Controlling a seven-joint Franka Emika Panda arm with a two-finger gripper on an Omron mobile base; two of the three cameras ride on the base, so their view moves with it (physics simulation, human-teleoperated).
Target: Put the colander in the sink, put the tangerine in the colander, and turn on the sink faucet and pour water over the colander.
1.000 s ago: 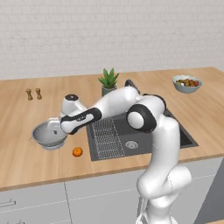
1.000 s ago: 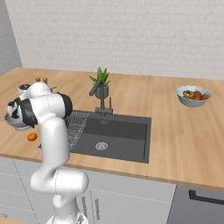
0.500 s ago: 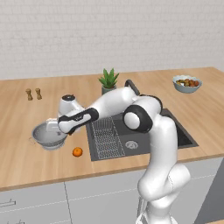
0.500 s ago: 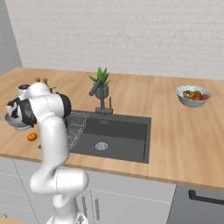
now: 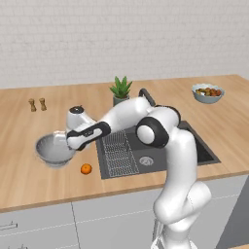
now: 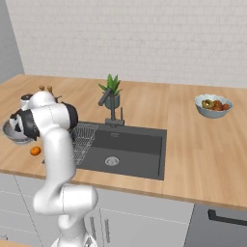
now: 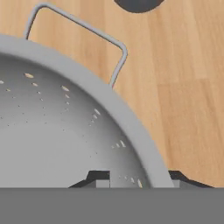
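Observation:
The silver perforated colander stands on the wooden counter left of the sink. My gripper is down at the colander's right rim. In the hand view the gripper is closed on the colander rim, with one fingertip inside the bowl and the other outside. A wire side handle lies beyond. The tangerine rests on the counter just front-right of the colander. From the right the colander and the tangerine sit by my arm. The sink faucet rises behind the sink.
A wire rack lies in the sink's left half. A potted plant stands behind the sink. The pale blue fruit bowl sits at the far right, and two small shakers stand at the back left.
My hand has dropped slightly and eased left onto the colander's rim. The colander has tilted a little in my grip, and the tangerine has stayed in place.

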